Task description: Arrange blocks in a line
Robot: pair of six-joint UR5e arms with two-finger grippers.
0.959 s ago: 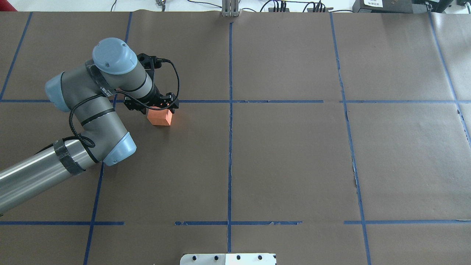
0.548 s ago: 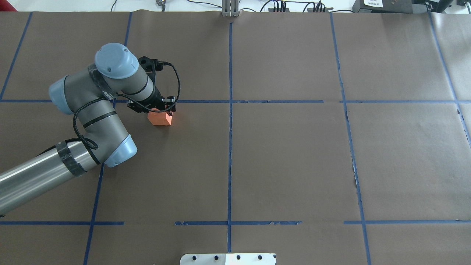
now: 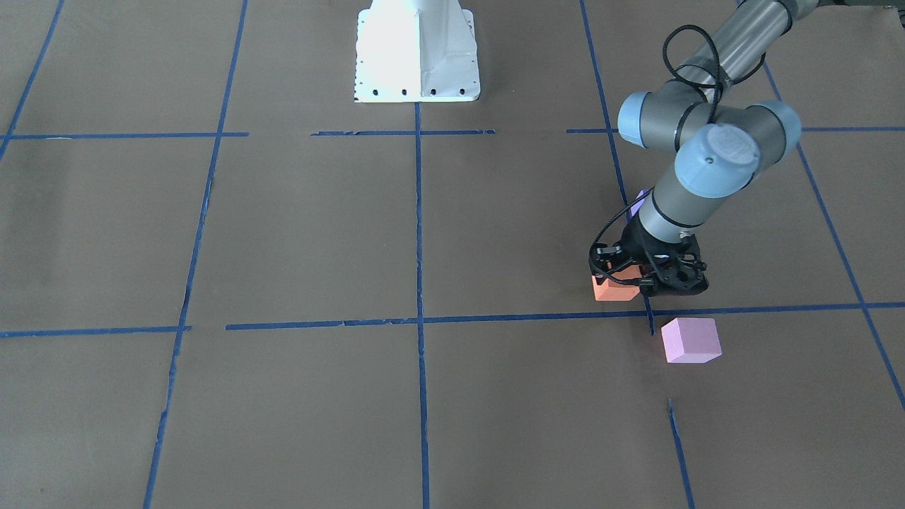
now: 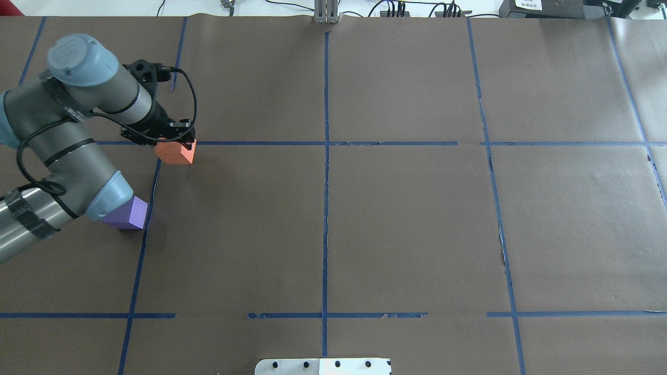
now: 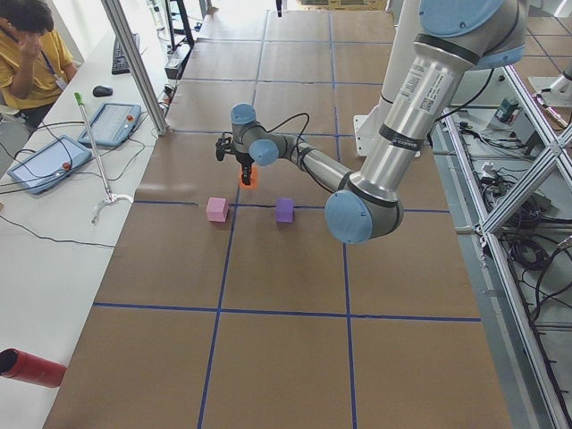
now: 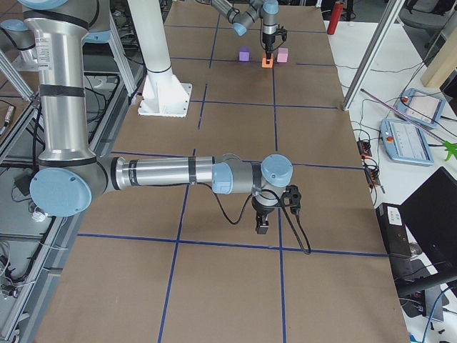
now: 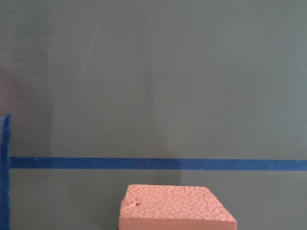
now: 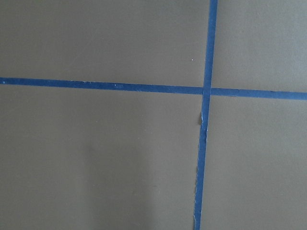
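Observation:
My left gripper (image 4: 176, 142) is shut on the orange block (image 4: 176, 153) and holds it low over the brown paper, just short of a blue tape line. In the front view the gripper (image 3: 622, 278) sits over the orange block (image 3: 612, 290). The orange block fills the bottom of the left wrist view (image 7: 177, 209). The purple block (image 4: 128, 213) lies near the left arm's elbow. The pink block (image 3: 691, 339) lies past the tape line; the arm hides it from overhead. My right gripper (image 6: 262, 227) hangs over bare paper far from the blocks; I cannot tell whether it is open or shut.
Brown paper with a blue tape grid (image 4: 325, 143) covers the table. The white robot base (image 3: 417, 49) stands at mid-table. The right wrist view shows only a tape crossing (image 8: 206, 91). An operator (image 5: 31, 45) sits beyond the far edge.
My left gripper has carried the orange block to the left along the tape line. The arm's elbow swung left and uncovered the purple block.

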